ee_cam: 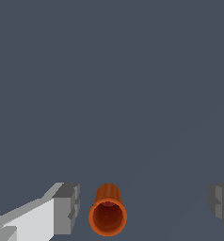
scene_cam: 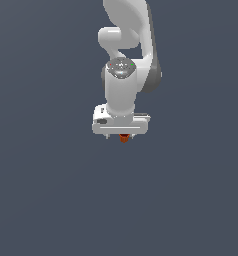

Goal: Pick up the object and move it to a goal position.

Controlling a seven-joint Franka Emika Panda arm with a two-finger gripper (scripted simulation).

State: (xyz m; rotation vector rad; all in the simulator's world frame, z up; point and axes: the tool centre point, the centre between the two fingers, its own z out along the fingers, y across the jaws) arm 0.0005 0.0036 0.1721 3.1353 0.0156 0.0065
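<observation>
The object [ee_cam: 108, 216] is a small orange-red piece that looks like a short hollow tube with a darker red-brown inside. In the exterior view the object [scene_cam: 124, 138] shows as a tiny orange speck just under the white hand. My gripper [ee_cam: 144, 207] is open, with one grey fingertip [ee_cam: 67, 209] close beside the object and the other fingertip [ee_cam: 221, 202] far off on the opposite side. Neither pad touches it. In the exterior view the gripper [scene_cam: 122, 135] points straight down over the piece, and the hand hides most of it.
A plain dark grey-blue surface [scene_cam: 51, 200] fills both views. The white arm [scene_cam: 126, 45] rises behind the hand in the exterior view. No other objects or goal marker show.
</observation>
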